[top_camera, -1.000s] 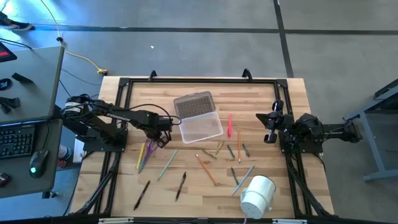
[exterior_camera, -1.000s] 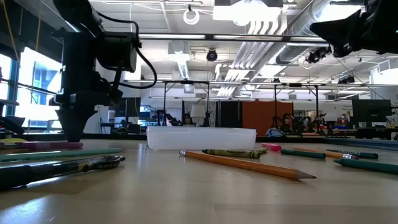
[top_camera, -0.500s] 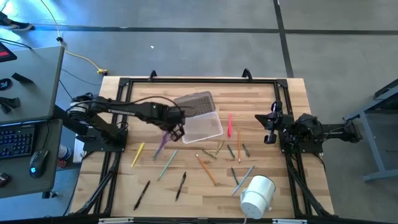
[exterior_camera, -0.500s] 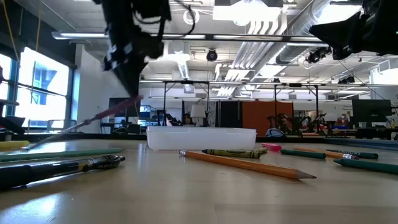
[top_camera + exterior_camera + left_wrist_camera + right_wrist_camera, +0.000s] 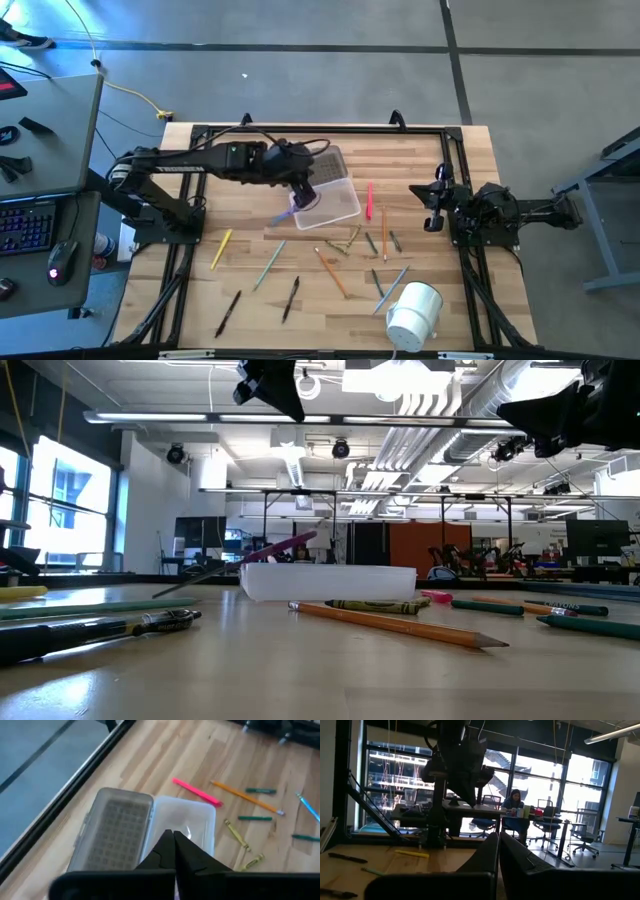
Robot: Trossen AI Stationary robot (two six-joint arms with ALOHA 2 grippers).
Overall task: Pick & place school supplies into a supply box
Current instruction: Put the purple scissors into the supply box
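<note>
My left gripper (image 5: 303, 193) hovers shut, high above the near-left corner of the supply box (image 5: 325, 203), a clear tray with its ribbed grey lid (image 5: 312, 168) folded open on the far side. In the low view the gripper (image 5: 290, 405) is well clear of a pair of purple-handled scissors (image 5: 250, 555). That pair (image 5: 288, 213) leans slanting across the box's rim (image 5: 245, 567), its lower end on the table and its upper end over the tray. The pens and pencils lie scattered on the table. My right gripper (image 5: 432, 205) waits shut at the table's right side.
Loose supplies lie near and right of the box: a pink-red pen (image 5: 369, 200), an orange pencil (image 5: 332, 272), a yellow stick (image 5: 221, 248), two black pens (image 5: 291, 298) and green ones (image 5: 371, 243). A fat white roll (image 5: 413, 314) stands near the near-right corner.
My left gripper lifted the purple-handled scissors out of the pile at the table's left, carried them hanging slanted toward the box, and rose higher. The scissors have left the fingers and now lean on the box's rim.
</note>
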